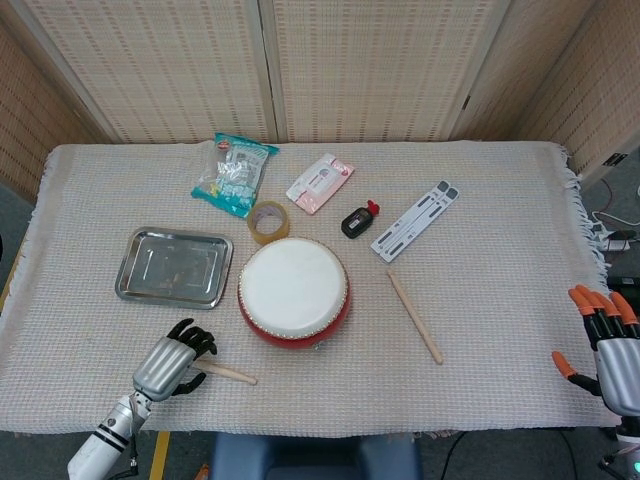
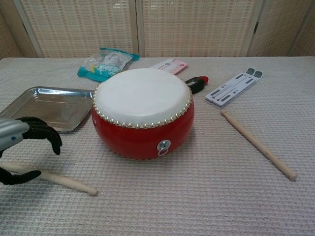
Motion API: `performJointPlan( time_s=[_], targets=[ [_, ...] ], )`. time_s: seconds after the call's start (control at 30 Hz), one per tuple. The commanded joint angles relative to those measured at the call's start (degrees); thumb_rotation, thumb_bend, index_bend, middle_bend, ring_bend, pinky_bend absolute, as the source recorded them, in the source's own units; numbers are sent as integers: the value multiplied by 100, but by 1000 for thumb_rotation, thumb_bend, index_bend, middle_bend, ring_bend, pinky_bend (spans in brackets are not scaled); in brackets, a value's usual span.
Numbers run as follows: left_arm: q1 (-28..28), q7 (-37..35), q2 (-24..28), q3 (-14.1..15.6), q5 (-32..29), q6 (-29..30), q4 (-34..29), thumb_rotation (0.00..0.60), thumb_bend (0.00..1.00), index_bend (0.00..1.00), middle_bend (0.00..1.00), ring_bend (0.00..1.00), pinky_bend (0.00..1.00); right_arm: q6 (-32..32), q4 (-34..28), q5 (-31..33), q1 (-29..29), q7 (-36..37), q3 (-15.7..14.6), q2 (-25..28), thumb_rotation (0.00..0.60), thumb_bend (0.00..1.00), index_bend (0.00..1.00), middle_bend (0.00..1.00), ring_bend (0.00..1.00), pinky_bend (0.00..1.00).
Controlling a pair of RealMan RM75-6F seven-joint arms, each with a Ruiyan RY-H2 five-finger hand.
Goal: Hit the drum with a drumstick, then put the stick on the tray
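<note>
A red drum (image 1: pixel 293 291) (image 2: pixel 142 112) with a white skin stands mid-table. One wooden drumstick (image 1: pixel 229 372) (image 2: pixel 64 181) lies near the front edge, left of the drum. My left hand (image 1: pixel 173 362) (image 2: pixel 22 147) hovers over that stick's left end with fingers spread apart, holding nothing. A second drumstick (image 1: pixel 414 316) (image 2: pixel 257 143) lies right of the drum. The metal tray (image 1: pixel 170 267) (image 2: pixel 44 108) sits left of the drum. My right hand (image 1: pixel 610 338) stays at the table's right edge, fingers spread; it is outside the chest view.
Behind the drum lie a tape roll (image 1: pixel 268 221), a snack bag (image 1: pixel 234 173), a pink packet (image 1: pixel 320 182), a small black and red object (image 1: pixel 358 219) and a grey folding stand (image 1: pixel 415 220).
</note>
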Motion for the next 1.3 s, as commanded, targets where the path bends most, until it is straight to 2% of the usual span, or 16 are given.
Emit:
performJointPlan(
  time_s=[0.03,0.13,0.23,0.43,0.8,1.3],
  targets=[
    [29,181,-167,-4,-155,-28,-13,600,308,403,241,148,76,-11,20,-2,7,15,2,-9,600,254,0,53,0,0],
    [64,391,-344,0,-234,24,7,600,307,409,191,44,17,-35,38,-5,15,44,-4,-9,600,253,0,53,0,0],
    [102,581,-514,-9,-314,92,47,600,305,426,153,3,0,-37,62,-13,16,87,-7,-10,600,253,0,53,0,0],
    [144,909,-788,-1,-436,163,157,600,296,454,97,0,0,-49,114,-15,8,178,-23,-11,600,253,0,53,0,0],
    [136,1207,-1086,-30,-748,105,316,600,306,463,105,0,0,-67,234,3,3,360,-26,-11,600,253,0,53,0,0],
    [109,1199,-1183,-55,-922,119,392,600,338,491,108,0,0,-50,331,16,-21,478,-29,-29,600,253,0,53,0,0]
  ],
)
